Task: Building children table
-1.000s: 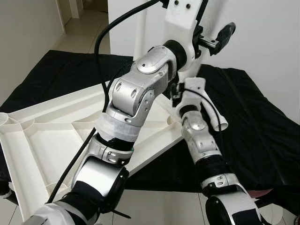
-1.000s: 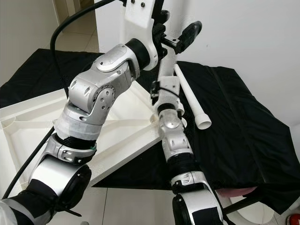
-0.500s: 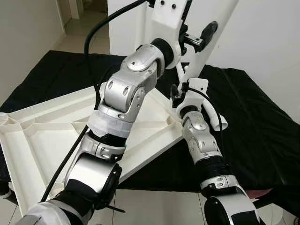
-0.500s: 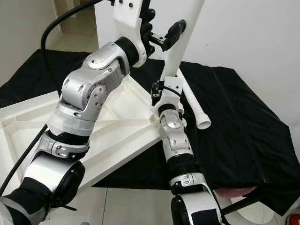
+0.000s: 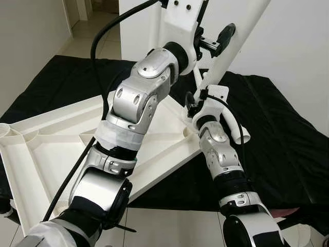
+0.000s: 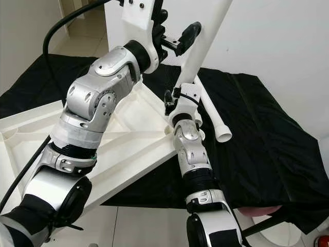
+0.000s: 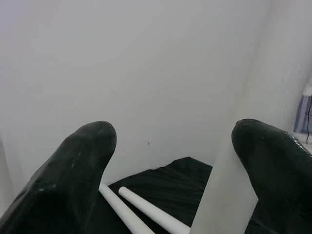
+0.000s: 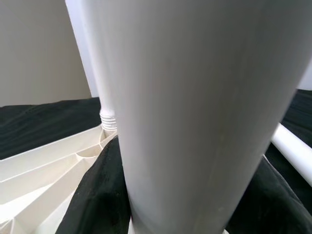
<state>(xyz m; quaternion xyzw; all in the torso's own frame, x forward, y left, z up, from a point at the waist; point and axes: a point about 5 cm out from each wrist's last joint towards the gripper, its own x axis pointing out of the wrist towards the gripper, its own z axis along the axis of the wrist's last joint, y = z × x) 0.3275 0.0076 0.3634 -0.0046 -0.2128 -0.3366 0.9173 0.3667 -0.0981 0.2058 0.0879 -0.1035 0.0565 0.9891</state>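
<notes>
The white table top (image 5: 51,149) lies upside down on a black cloth (image 5: 277,134). A long white table leg (image 6: 211,25) stands tilted at the top's near right corner, its upper end leaning right. My right gripper (image 5: 194,100) is shut on the leg's lower part; in the right wrist view the leg (image 8: 195,112) sits close with a black finger (image 8: 97,195) against it. High up, my left gripper (image 5: 215,38) is open. The leg (image 7: 229,185) passes behind its right finger, close to the fingertip (image 7: 268,156).
Another leg (image 8: 97,73) stands upright in a far socket, threads at its base. Two loose legs (image 7: 151,212) lie on the cloth to the right of the table top, one with its open end (image 6: 224,136) towards me. A white wall rises behind. Tiled floor lies at left.
Over the last second the held leg's upper end leaned to the right and my left gripper shifted left. Little has moved in the last half second.
</notes>
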